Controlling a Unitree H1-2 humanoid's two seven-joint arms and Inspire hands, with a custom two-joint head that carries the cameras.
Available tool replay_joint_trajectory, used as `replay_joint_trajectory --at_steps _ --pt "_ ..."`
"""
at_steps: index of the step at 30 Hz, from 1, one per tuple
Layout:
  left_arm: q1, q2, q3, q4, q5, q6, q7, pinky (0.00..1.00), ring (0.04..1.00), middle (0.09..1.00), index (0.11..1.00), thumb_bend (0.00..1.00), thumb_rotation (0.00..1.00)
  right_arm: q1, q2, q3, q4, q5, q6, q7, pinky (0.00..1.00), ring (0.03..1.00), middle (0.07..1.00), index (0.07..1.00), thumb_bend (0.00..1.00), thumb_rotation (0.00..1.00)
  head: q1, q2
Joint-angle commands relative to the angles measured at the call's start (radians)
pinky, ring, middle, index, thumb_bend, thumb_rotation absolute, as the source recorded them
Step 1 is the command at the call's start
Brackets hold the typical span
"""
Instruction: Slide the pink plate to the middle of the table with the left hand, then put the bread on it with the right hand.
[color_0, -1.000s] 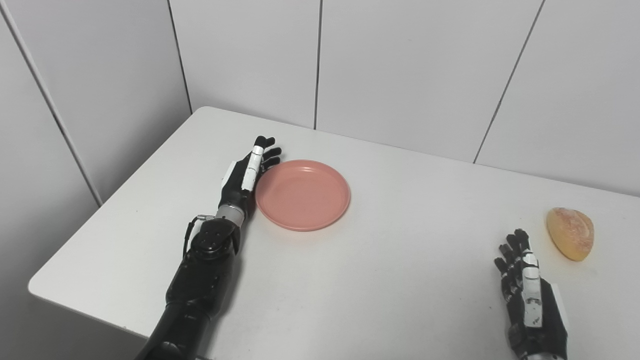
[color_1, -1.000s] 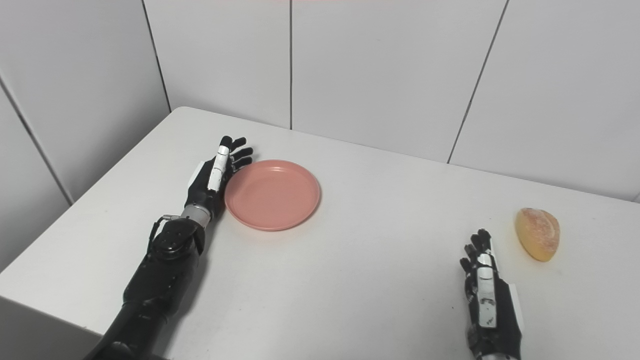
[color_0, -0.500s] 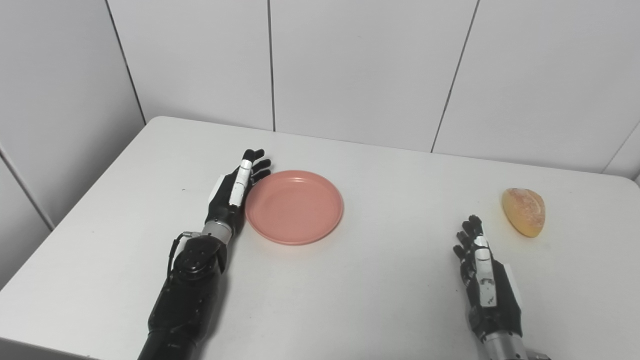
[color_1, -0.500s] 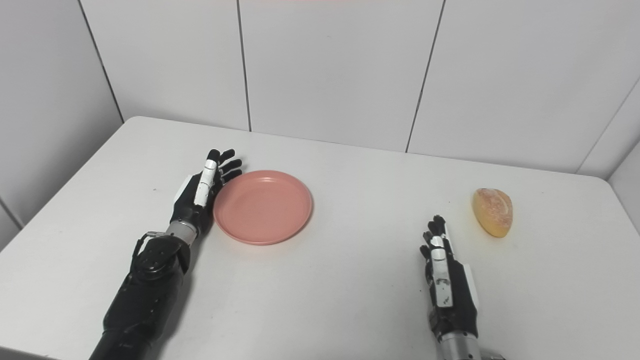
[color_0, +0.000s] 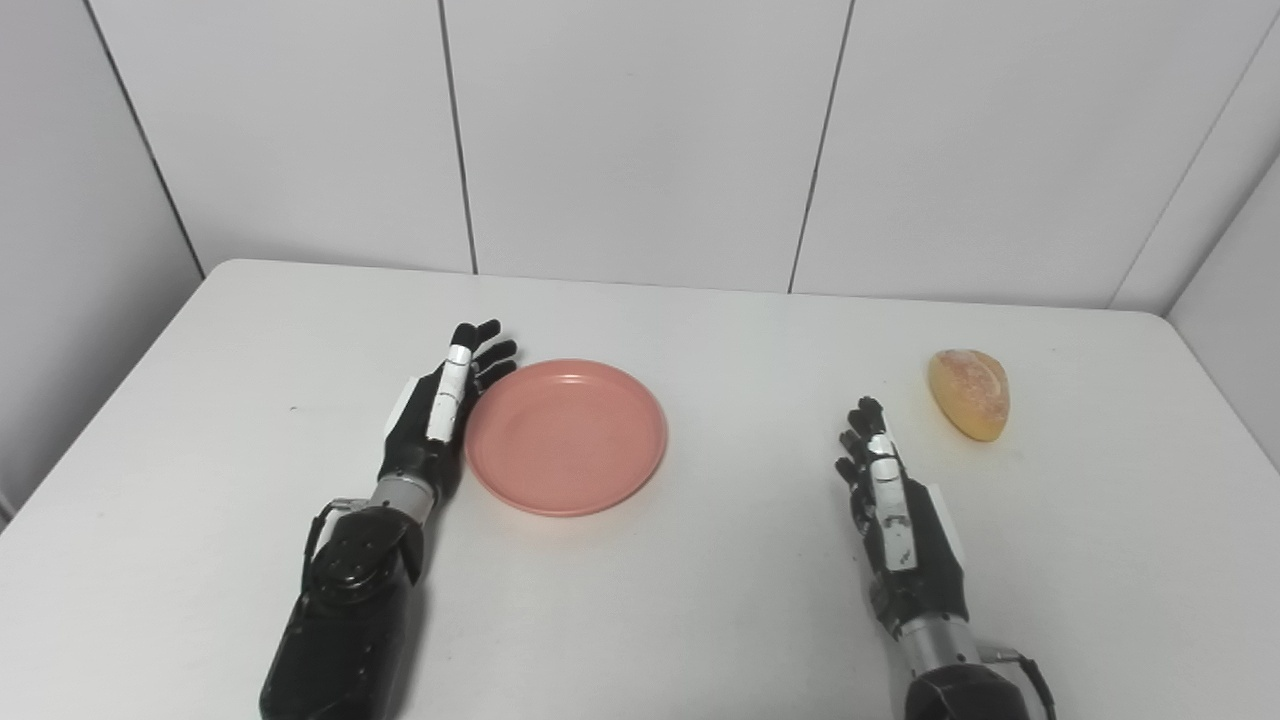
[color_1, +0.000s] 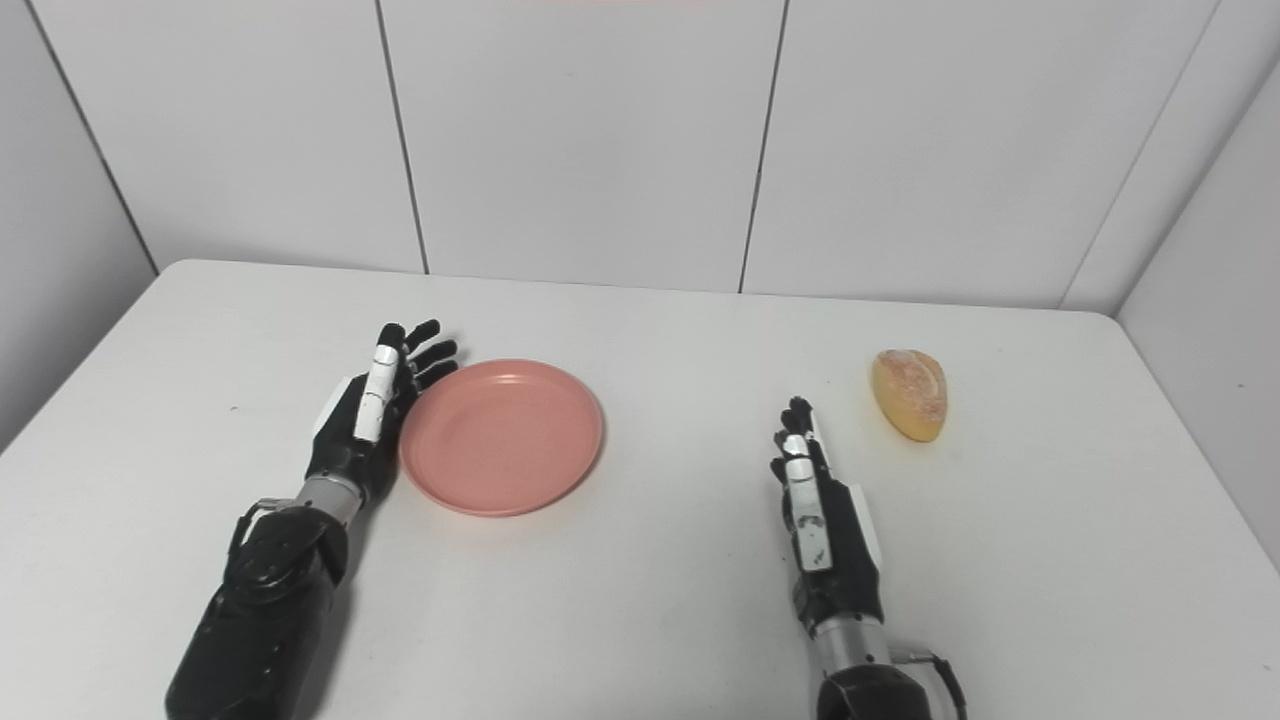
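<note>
Pink plate (color_0: 566, 436) is being flanked on its left rim by the left hand (color_0: 441, 412), fingers spread and empty. Bread (color_0: 968, 393) is being left at the table's (color_0: 700, 600) right, near the empty, outstretched right hand (color_0: 895, 510).

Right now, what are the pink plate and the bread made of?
The round pink plate looks like plastic: one flat colour, smooth with a soft sheen. The golden bread roll has a matte, pale-dusted crust; real or a foam replica, I can't tell.

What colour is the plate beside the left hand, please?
The plate is plain pink, clearest in the left eye view.
</note>
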Motion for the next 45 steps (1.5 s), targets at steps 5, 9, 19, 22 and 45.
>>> replay_joint_trajectory --at_steps 5,9,19,22,45 --pt "-0.007 -0.044 -0.015 -0.033 -0.015 -0.010 -0.023 0.89 0.889 0.882 0.888 0.79 1.00 -0.040 0.024 0.013 -0.019 0.002 0.002 -0.003 1.00 1.000 1.000 1.000 0.74 0.95 -0.042 0.002" --pt "0.002 -0.061 -0.019 -0.032 -0.018 -0.022 -0.030 0.89 0.897 0.892 0.898 0.78 1.00 -0.044 0.038 0.014 -0.011 -0.004 -0.007 -0.013 1.00 1.000 1.000 1.000 0.73 0.93 -0.064 0.002" --pt "0.026 -0.128 -0.034 -0.046 -0.022 -0.045 -0.023 0.90 0.915 0.914 0.916 0.75 1.00 -0.057 0.058 0.018 0.016 -0.026 -0.031 -0.035 1.00 1.000 1.000 1.000 0.72 0.92 -0.085 0.009" --pt "0.033 -0.142 -0.038 -0.058 -0.023 -0.030 -0.025 0.91 0.919 0.915 0.918 0.75 1.00 -0.058 0.061 0.017 0.014 -0.023 -0.026 -0.037 1.00 1.000 1.000 1.000 0.72 0.91 -0.087 0.009" --pt "0.070 -0.156 -0.085 -0.102 -0.028 0.013 -0.067 0.99 0.965 0.951 0.953 0.80 1.00 -0.063 0.057 0.014 0.021 -0.024 -0.041 -0.037 1.00 1.000 1.000 1.000 0.72 0.92 -0.093 0.007"
